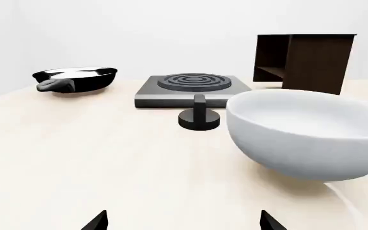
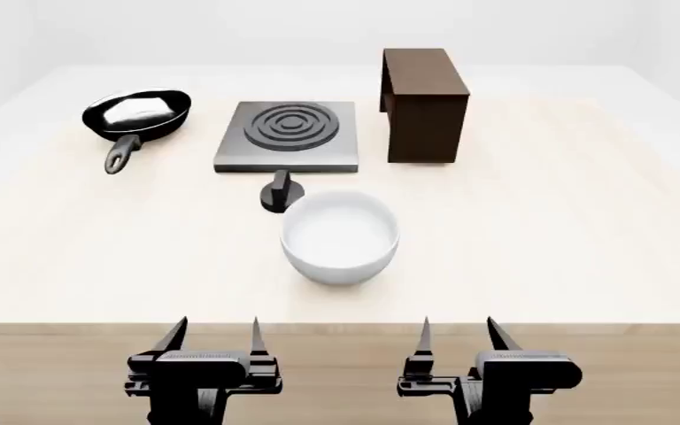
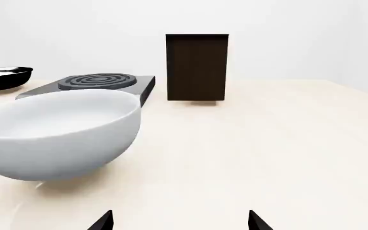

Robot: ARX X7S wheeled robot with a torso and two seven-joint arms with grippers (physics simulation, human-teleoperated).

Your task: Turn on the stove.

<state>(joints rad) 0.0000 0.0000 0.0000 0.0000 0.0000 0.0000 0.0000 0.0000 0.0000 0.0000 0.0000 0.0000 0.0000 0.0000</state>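
the stove (image 2: pixel 286 135) looks heavy and rigid; pinch its small knob (image 2: pixel 279 191) by the raised ridge, just behind the white bowl (image 2: pixel 340 237); both the left gripper (image 2: pixel 213 341) and right gripper (image 2: pixel 456 341) are spread, empty

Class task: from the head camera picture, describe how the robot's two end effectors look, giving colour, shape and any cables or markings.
Both the left end effector and the right end effector are matte black. Each has a boxy, blocky body from which two thin, blade-like fingers taper to sharp points. The two look alike, as mirror images. No cables, labels or markings show on either one. In the wrist views only dark fingertip corners appear.
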